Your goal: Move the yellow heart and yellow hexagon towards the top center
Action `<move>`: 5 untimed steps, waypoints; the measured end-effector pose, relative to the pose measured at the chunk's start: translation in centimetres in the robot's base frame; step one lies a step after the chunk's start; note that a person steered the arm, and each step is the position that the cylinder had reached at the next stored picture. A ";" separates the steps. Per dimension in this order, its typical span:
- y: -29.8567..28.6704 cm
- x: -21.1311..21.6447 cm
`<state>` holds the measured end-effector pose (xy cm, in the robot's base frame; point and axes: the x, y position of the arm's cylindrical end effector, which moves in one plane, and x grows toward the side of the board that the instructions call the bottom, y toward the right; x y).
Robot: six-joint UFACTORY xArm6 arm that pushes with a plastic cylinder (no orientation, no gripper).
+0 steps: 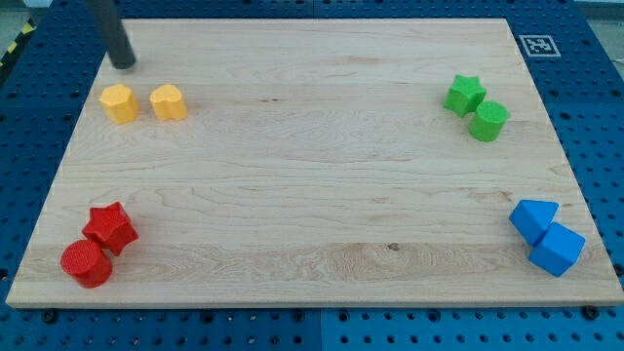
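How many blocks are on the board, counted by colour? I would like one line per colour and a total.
Yellow: 2, yellow hexagon and yellow heart
Green: 2, green star and green cylinder
Red: 2, red star and red cylinder
Blue: 2, upper blue block and lower blue block
Total: 8

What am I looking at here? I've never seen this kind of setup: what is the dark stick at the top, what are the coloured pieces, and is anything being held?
This is a single camera picture looking down at a wooden board on a blue perforated bench. The dark stick is the end of a robot arm: a plain rod with no gripper, so it holds nothing and can only push things. Its tip rests near the view's top left corner, just above and apart from the yellow hexagon. The yellow heart sits beside the hexagon, on its right. Other pairs lie in the corners: a green star and green cylinder at upper right, a red star and red cylinder at lower left, and two blue blocks at lower right. The two yellow pieces are the ones to be pushed.
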<state>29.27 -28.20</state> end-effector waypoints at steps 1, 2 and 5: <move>-2.2 1.1; -2.3 3.7; -2.3 10.1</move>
<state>39.39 -30.46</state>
